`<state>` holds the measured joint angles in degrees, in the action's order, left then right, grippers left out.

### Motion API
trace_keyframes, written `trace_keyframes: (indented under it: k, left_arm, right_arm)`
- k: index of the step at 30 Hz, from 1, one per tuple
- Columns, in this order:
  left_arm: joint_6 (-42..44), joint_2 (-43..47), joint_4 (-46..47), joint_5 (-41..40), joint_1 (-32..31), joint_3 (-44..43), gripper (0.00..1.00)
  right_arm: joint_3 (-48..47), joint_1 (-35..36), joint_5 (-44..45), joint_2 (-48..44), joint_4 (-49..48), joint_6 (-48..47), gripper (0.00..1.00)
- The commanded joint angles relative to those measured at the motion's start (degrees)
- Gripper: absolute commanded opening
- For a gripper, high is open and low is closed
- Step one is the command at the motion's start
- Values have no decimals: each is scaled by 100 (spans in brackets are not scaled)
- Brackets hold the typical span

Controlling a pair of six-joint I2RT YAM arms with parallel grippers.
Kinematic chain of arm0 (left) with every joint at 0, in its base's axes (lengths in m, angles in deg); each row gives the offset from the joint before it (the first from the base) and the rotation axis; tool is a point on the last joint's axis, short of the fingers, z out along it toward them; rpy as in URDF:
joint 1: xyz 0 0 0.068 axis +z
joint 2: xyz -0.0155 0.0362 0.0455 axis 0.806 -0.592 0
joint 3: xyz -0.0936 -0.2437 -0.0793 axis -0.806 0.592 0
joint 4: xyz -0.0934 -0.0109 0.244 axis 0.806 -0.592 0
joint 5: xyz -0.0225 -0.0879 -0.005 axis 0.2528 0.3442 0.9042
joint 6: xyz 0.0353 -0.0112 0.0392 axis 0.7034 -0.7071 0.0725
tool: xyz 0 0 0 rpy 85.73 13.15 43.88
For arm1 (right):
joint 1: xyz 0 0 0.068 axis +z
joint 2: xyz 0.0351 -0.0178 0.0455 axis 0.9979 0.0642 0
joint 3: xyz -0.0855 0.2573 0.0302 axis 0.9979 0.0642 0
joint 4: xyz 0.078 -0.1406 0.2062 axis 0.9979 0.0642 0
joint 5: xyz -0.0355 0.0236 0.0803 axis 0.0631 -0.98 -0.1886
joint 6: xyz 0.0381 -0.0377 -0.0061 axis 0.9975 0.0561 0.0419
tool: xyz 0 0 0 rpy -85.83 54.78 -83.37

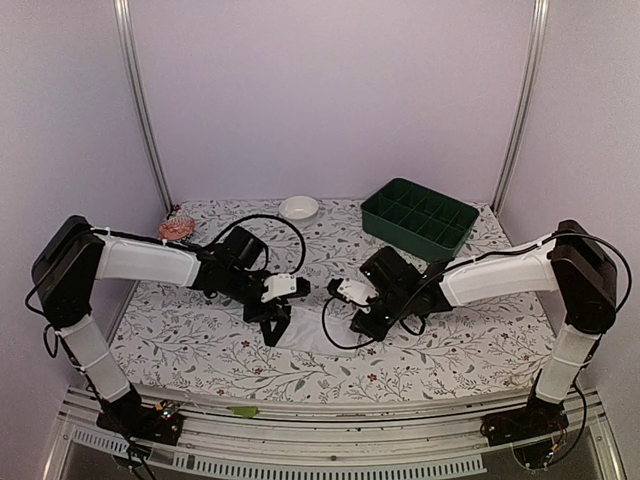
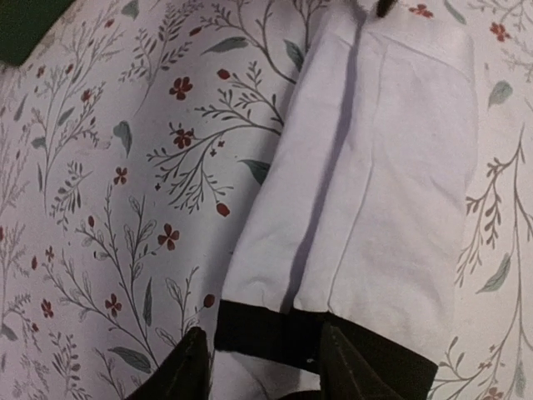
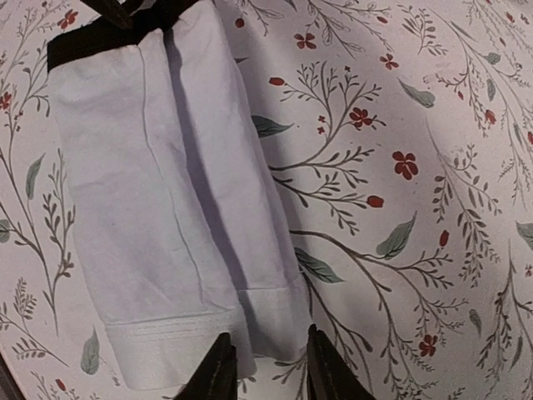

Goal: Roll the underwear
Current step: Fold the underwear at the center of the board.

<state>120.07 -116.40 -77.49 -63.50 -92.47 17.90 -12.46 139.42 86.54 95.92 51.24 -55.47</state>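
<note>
The underwear [image 1: 312, 332] lies flat on the floral cloth, folded into a long white strip between my two grippers. In the left wrist view its black waistband end [image 2: 283, 333] sits between the spread fingers of my left gripper [image 2: 262, 371], which is open; I cannot tell whether it touches the fabric. In the right wrist view the white hemmed end [image 3: 183, 342] lies just ahead of my right gripper [image 3: 268, 371], also open, its fingers either side of the hem's right corner. In the top view the left gripper [image 1: 275, 325] and right gripper [image 1: 360, 320] face each other across the strip.
A small white bowl [image 1: 299, 207] stands at the back centre. A green compartment tray [image 1: 400, 235] stands at the back right. A pink crumpled thing [image 1: 178, 228] lies at the back left. A black cable [image 1: 327, 325] loops beside the underwear.
</note>
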Motion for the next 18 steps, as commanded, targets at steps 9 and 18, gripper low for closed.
trace_keyframes:
  k: [9, 18]
  left_arm:
    - [-128, 749, -81, 733, 267, 352, 44]
    - [-95, 128, -222, 1277, 282, -29, 35]
  right_arm:
    - [-175, -398, -872, -402, 184, 457, 33]
    - [-309, -653, -1875, -241, 4, 1072, 28]
